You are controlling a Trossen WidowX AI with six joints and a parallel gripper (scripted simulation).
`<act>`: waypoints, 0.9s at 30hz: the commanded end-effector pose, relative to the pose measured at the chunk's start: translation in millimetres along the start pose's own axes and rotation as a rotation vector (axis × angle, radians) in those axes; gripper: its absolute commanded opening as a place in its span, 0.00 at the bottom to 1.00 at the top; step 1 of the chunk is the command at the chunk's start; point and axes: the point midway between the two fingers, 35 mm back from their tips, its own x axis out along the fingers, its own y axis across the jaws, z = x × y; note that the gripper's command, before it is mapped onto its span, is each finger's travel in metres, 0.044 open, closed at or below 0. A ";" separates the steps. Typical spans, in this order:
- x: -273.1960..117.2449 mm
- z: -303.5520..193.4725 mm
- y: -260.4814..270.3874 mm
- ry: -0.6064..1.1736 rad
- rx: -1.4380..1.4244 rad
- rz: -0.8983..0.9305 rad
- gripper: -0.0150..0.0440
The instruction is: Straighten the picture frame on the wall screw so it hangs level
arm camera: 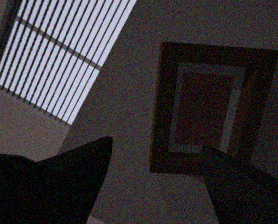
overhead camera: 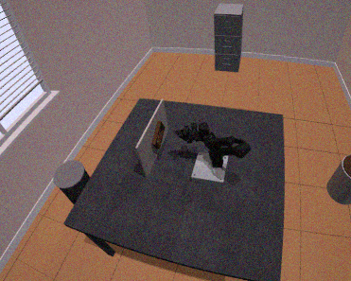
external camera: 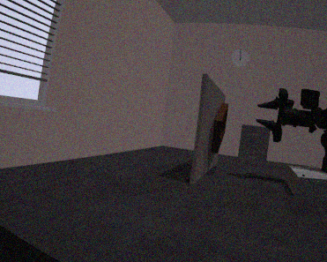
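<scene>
Over there at centre left, the picture frame (overhead camera: 159, 135) (external camera: 220, 129) (arm camera: 162, 110) looks light and stiff, best pinched by its rim, the tool's fingers (overhead camera: 178, 132) (external camera: 258, 112) standing apart.

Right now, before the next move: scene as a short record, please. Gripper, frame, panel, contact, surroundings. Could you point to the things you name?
gripper: open, fingers apart, nothing between them (overhead camera: 178, 132) (external camera: 258, 113) (arm camera: 157, 142)
picture frame: brown border, reddish picture, on the panel's robot-facing side (overhead camera: 158, 135) (external camera: 219, 129) (arm camera: 161, 110)
panel: grey, upright on the dark table (overhead camera: 149, 157) (external camera: 198, 145) (arm camera: 132, 115)
contact: none; a gap separates fingertips and frame in the exterior view
frame tilt: cannot tell; wrist view is itself angled
screw: not visible
arm base: on a white plate (overhead camera: 202, 173) (external camera: 302, 172)
</scene>
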 end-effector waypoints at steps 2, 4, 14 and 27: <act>9.9 -9.0 -13.3 0.007 0.002 -0.020 0.69; 9.7 -8.6 -14.0 0.008 0.002 -0.020 0.69; 19.1 -6.1 -11.7 0.006 0.001 -0.017 0.69; 89.3 -8.7 -14.2 -0.009 0.001 0.005 0.69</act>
